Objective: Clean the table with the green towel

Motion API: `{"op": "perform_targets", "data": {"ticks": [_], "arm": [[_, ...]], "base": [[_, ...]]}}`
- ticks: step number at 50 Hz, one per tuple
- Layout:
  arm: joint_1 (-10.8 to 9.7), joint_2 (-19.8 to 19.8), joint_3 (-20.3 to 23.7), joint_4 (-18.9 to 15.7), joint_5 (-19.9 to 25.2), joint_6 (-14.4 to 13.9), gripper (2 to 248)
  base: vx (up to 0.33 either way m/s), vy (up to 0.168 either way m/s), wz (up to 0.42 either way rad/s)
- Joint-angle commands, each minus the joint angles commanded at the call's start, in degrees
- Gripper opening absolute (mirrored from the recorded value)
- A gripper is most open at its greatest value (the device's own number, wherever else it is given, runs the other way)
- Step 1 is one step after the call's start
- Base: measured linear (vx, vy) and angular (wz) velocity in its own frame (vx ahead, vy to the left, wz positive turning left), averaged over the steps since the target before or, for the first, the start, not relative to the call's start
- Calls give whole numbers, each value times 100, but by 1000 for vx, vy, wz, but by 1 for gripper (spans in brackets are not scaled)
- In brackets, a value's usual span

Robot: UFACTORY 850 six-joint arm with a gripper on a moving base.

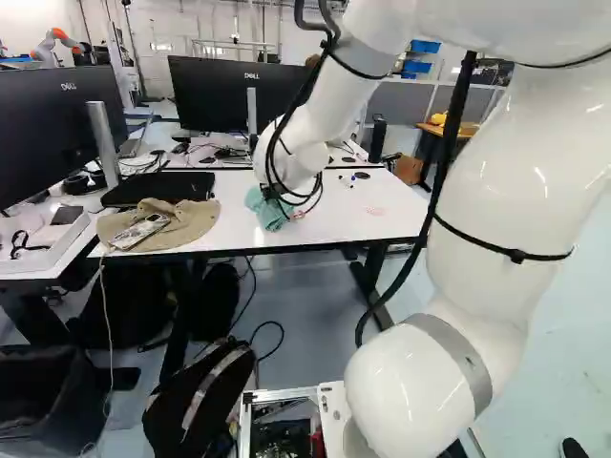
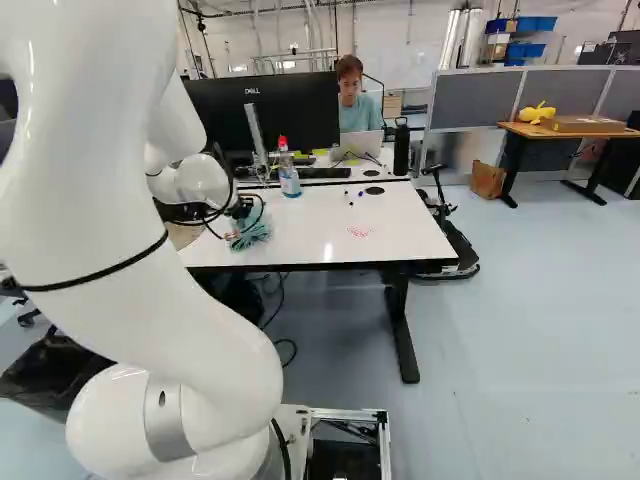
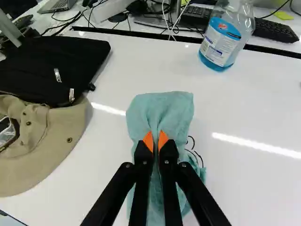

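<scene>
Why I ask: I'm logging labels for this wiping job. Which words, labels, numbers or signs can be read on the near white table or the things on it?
None can be read for certain.
Bottle: the print on its label is too small and blurred.
Table: small red marks on top, too faint to read.
Hat: no print can be made out.
Towel: no print shows.
</scene>
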Motion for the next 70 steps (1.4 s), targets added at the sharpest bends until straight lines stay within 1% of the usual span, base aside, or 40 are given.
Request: {"op": "perform_targets", "data": {"ticks": [14, 41, 57, 70], "arm": [[0, 0, 0, 0, -124, 0, 32], [0, 0, 0, 0, -858, 0, 32], [-12, 22, 25, 0, -869, 0, 32], [-140, 306, 333, 0, -869, 0, 32]], "base": [[0, 0, 0], [0, 0, 0], [0, 0, 0], [0, 0, 0]]}}
